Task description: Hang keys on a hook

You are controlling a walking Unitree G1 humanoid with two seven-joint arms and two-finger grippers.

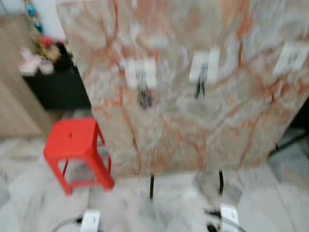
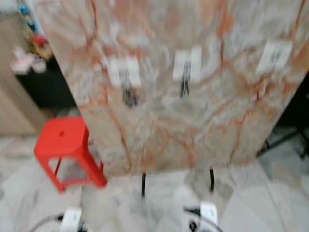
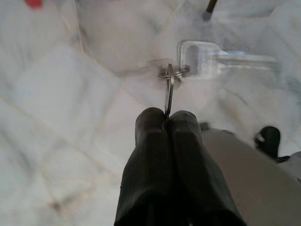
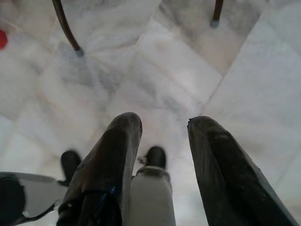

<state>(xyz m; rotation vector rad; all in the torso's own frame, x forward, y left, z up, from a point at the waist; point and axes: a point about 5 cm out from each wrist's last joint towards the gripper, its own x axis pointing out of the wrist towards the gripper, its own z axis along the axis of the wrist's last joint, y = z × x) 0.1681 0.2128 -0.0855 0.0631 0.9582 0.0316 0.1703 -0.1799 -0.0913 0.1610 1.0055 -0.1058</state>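
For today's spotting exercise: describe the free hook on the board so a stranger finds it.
Start at the marbled board standing beside the red stool. Three white hook plates cross its upper part. The rightmost hook looks free, while dark items hang from the other two.

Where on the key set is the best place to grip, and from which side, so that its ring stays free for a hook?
Grip the key by its flat blade, coming from the end away from the ring. Its two flat faces suit the pads, as the left pincer shows, and the ring and clear tag stay free beyond the tips.
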